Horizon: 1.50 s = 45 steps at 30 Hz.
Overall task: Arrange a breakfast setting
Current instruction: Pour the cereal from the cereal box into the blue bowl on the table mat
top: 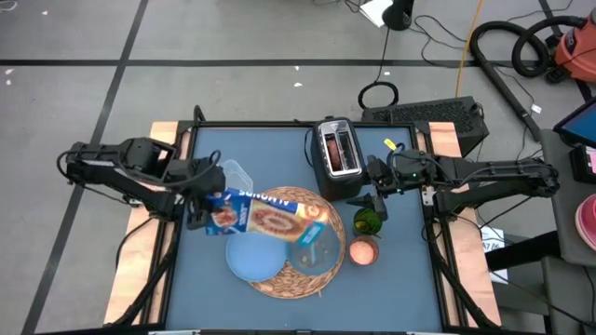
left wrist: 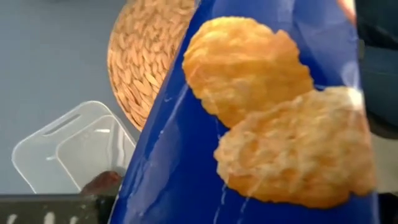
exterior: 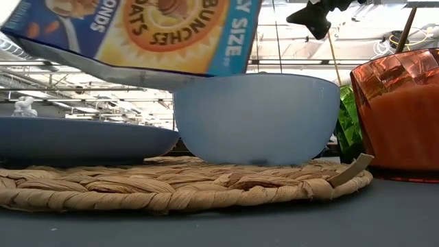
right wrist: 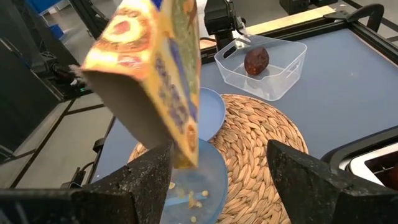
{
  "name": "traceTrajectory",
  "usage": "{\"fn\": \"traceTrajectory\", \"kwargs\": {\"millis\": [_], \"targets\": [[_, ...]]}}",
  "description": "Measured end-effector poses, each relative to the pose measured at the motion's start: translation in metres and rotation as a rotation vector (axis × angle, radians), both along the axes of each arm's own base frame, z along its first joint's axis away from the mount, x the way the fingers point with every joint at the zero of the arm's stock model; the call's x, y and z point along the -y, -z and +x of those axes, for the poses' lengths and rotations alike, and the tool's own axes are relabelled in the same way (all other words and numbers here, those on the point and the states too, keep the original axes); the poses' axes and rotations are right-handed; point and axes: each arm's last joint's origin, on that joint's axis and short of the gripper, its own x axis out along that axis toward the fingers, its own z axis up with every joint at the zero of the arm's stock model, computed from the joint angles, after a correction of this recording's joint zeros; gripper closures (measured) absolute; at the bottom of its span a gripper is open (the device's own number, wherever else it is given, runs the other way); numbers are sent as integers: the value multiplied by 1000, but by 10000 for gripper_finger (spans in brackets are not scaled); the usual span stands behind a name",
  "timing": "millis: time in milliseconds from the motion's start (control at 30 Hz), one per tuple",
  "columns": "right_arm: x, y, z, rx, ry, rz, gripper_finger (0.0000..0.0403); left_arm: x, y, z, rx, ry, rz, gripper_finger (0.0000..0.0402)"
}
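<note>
My left gripper (top: 197,212) is shut on a blue cereal box (top: 265,216), which is held tipped above the round straw mat (top: 291,285). The box's lower end (right wrist: 185,158) hangs over the clear glass bowl (right wrist: 199,180), and a few tan cereal pieces (right wrist: 189,198) lie inside. The bowl and a light-blue plate (top: 248,261) rest on the mat. My right gripper (right wrist: 217,155) hovers open by the toaster and holds nothing. The orange-pink cup (top: 363,251) stands on the table right of the mat. A dark-red fruit (right wrist: 256,61) lies in a clear tub (right wrist: 273,74). My left gripper holds the cereal box by its end toward the table's left (top: 210,218). In the left wrist view the box's blue face (left wrist: 261,112) covers the fingers, so the kind of hold does not show. The box is lifted clear and slants down toward the bowl.
A black-and-silver toaster (top: 337,154) stands at the table's far side, close to my right gripper (top: 370,200). A green object (top: 366,221) sits between the toaster and the cup. The tub (top: 235,175) stands near the left arm, left of the toaster.
</note>
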Motion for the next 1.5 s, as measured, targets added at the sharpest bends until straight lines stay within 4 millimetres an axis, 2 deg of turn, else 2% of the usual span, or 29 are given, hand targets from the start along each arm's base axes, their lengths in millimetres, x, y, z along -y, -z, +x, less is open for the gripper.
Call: {"fn": "traceTrajectory", "kwargs": {"millis": [1500], "targets": [[0, 0, 0, -1, 0, 0, 149, 3, 0, 0, 0, 3, 9, 206]]}}
